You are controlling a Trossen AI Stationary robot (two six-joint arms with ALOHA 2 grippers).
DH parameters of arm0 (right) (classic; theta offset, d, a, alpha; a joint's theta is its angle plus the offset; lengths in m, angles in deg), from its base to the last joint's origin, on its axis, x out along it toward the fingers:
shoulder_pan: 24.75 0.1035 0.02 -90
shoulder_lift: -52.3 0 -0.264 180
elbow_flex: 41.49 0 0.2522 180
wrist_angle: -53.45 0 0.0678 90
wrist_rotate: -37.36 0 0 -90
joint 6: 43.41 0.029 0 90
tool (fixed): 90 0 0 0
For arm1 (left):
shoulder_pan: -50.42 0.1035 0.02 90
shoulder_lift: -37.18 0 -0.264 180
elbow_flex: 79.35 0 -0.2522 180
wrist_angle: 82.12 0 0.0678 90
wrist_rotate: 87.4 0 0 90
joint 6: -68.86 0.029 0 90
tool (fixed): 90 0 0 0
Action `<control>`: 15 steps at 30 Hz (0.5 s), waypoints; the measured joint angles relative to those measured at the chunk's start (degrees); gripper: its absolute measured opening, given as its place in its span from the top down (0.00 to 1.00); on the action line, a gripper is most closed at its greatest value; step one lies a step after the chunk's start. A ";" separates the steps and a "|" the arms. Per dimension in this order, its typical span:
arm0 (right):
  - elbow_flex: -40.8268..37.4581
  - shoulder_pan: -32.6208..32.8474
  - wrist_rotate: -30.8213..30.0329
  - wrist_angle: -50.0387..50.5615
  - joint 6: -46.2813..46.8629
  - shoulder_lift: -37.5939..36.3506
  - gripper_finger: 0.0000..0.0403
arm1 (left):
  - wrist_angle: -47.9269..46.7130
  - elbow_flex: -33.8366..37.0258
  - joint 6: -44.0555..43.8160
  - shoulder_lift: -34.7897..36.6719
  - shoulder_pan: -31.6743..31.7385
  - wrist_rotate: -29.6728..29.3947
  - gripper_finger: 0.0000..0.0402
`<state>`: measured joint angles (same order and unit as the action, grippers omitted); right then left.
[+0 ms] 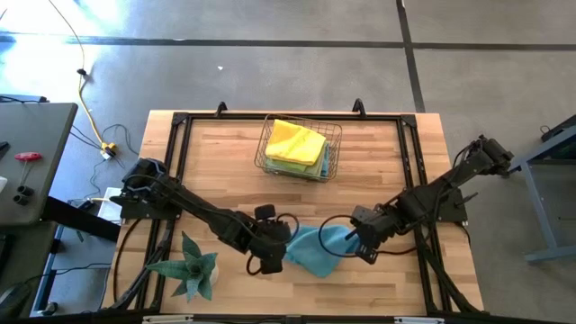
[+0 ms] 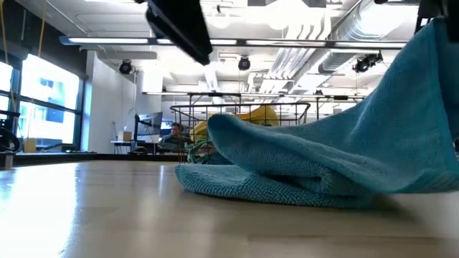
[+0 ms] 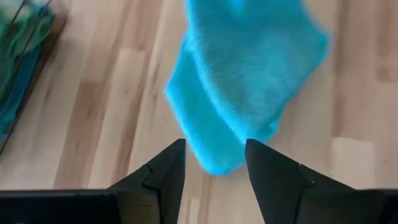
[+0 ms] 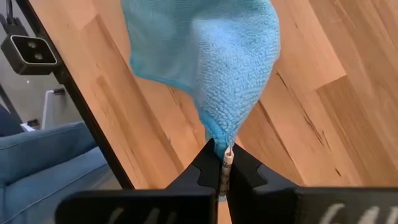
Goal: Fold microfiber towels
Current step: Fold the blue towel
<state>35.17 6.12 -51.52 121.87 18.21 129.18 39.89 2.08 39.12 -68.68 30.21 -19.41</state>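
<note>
Plant: a spiky green plant (image 1: 190, 267) stands near the table's front edge on the left side, just beside the left arm.
Left gripper: the left gripper (image 3: 214, 163) is held well above the table, its two dark fingers (image 3: 163, 169) spread apart with nothing between them; the near corner of the blue towel lies on the wood just ahead of the tips.
Blue towel: the light blue microfiber towel (image 1: 317, 251) lies between the two grippers at the front middle of the table, one side flat and folded over on the wood, the other side lifted off it.
Wire basket: a copper wire basket (image 1: 334, 135) stands at the back middle of the table, well apart from the blue towel.
Basket contents: a bright yellow towel (image 1: 296, 140) lies on top, with green and blue cloths stacked under it.
Right gripper: the right gripper (image 4: 221, 163) is pinched tight on one corner of the blue towel, holding that corner up while the cloth hangs from it.
Table: a light wooden table (image 1: 229, 162) with a black frame around it.
</note>
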 joint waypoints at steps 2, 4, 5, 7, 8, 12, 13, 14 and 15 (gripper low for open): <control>0.00 -0.58 0.02 0.00 -0.02 0.00 1.00 | 2.85 0.00 3.10 0.00 -0.07 1.21 0.61; 0.00 -1.55 -0.12 0.05 0.07 0.00 1.00 | 7.33 0.00 7.60 0.00 -0.54 1.98 0.61; 0.00 -2.20 -0.64 0.06 0.37 0.00 1.00 | 10.04 0.00 10.05 0.00 -0.86 1.91 0.61; 0.00 -3.73 -1.76 -0.03 1.45 0.00 1.00 | 16.31 0.00 15.04 -0.04 -1.41 0.66 0.61; 0.00 -4.52 -2.28 -0.30 1.77 0.00 1.00 | 19.45 -0.04 16.84 -0.36 -1.55 -0.65 0.61; 0.00 -7.39 -4.47 -4.56 1.91 -0.04 1.00 | 27.38 -0.05 14.02 -1.45 -0.47 -12.60 0.61; 0.00 -7.99 -4.69 -6.03 1.49 -0.04 1.00 | 28.53 -0.09 11.87 -1.72 0.07 -15.20 0.61; 0.00 -8.64 -4.76 -7.52 1.13 -0.04 1.00 | 28.50 -0.05 10.26 -1.83 0.58 -17.37 0.61; 0.00 -9.28 -4.76 -9.19 0.78 -0.07 1.00 | 28.87 -0.01 9.20 -1.94 1.13 -18.54 0.61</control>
<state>35.17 -3.15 -56.28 112.67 18.99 129.12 68.76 2.06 48.32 -70.62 31.35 -37.95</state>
